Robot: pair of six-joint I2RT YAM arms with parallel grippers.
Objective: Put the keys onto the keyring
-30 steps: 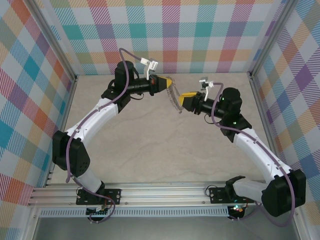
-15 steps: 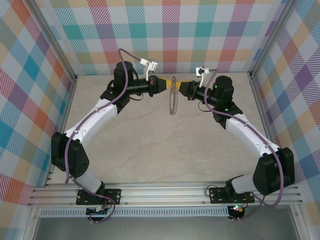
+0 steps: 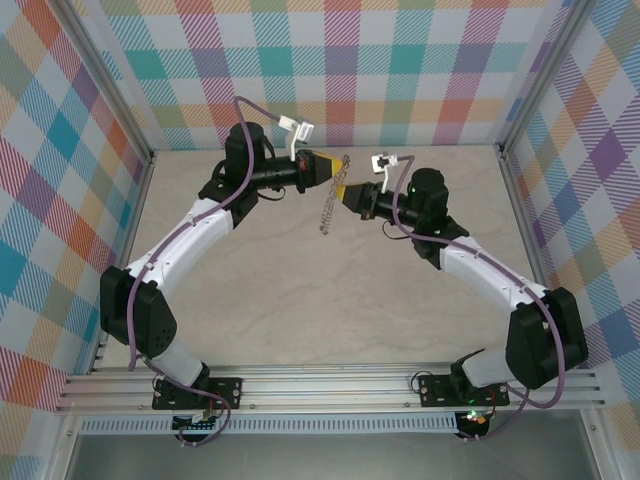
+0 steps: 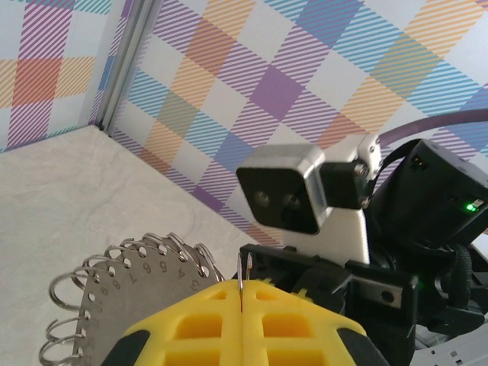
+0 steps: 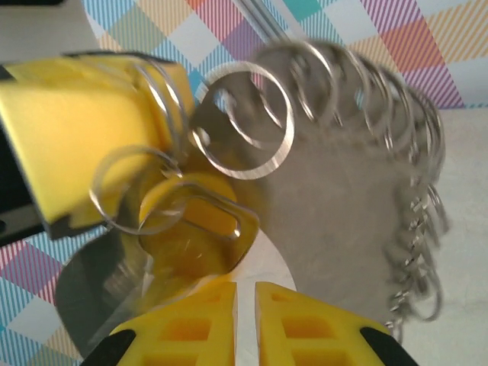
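Note:
My left gripper hangs above the table's back middle, shut on the keyring, which dangles below it. In the left wrist view a thin wire loop is pinched between the yellow fingers. Beside it is the keyring's grey numbered disc, edged with small rings. My right gripper sits right against the keyring from the right. In the right wrist view its jaws stand almost together near my left gripper's yellow finger, which lies against the keyring's small rings.
Checked walls enclose the table on three sides, with metal posts at the back corners. The arms' bases stand on the rail at the near edge. The right wrist's camera block faces the left gripper at close range.
My right gripper has swung left and come up against the keyring, its jaws narrowing. The keyring has swung a little left under the left gripper, which stayed shut.

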